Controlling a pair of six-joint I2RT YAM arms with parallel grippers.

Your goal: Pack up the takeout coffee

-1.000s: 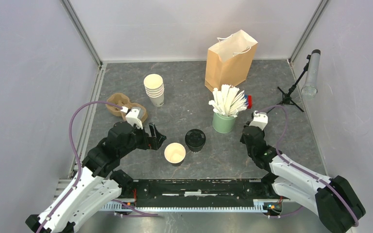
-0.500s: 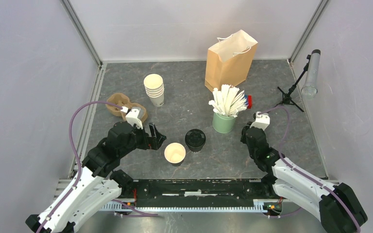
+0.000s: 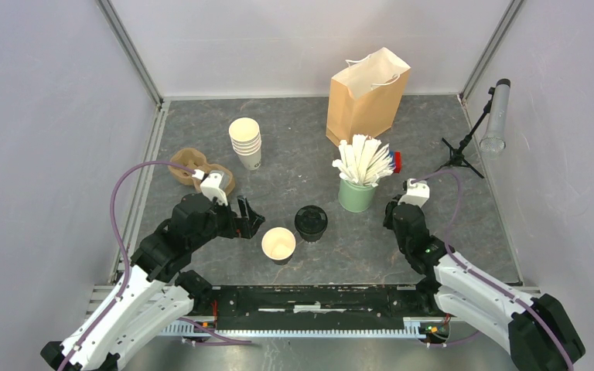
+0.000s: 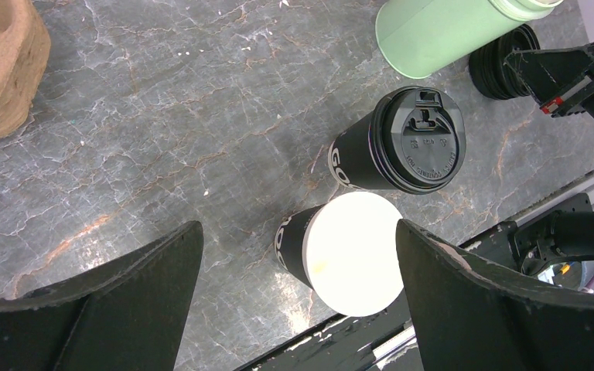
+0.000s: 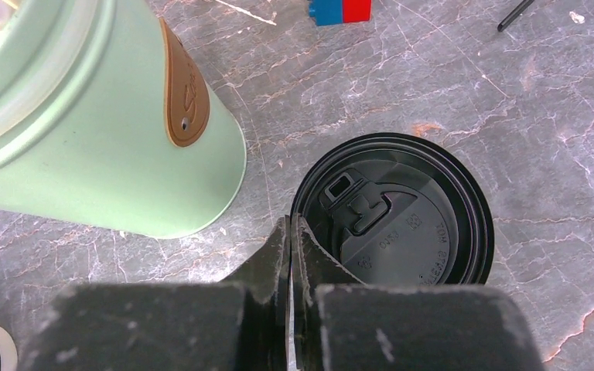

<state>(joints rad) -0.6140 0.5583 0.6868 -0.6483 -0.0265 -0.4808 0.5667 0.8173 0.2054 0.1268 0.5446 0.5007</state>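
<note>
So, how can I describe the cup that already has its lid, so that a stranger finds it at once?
Start at the brown paper bag at the back and come forward to the green cup of white sticks. The lidded cup stands nearer and left of it. Unlike the open cup beside it, which shows a cream inside, it wears a round black lid.
</note>
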